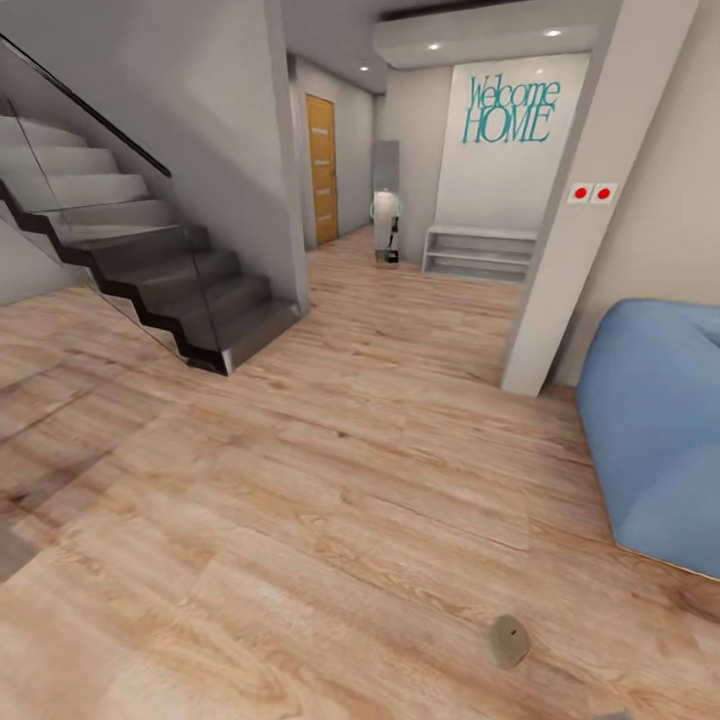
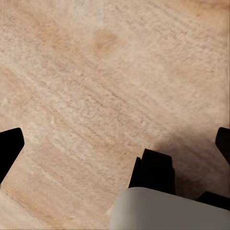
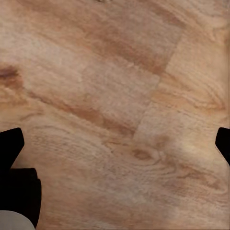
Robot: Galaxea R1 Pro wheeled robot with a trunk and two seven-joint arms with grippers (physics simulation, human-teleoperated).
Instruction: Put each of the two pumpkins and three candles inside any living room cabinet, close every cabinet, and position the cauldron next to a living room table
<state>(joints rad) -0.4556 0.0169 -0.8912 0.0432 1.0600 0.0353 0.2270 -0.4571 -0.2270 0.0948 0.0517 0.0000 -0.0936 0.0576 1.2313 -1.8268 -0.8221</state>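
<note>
candle [image 1: 508, 641] | lies on wood floor [image 1: 330, 520], near blue sofa [image 1: 660, 440] | both grippers wide apart, empty | advice: approach slowly, centre fingers over it.

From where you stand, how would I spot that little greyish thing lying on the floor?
Start at the big blue sofa on the right, then look down across the wooden floor toward the near edge of the head view. There lies one candle, a stubby beige-grey cylinder, alone on the planks.

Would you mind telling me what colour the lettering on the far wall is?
Teal: the "Welcome HOME" lettering shows best in the head view.
</note>
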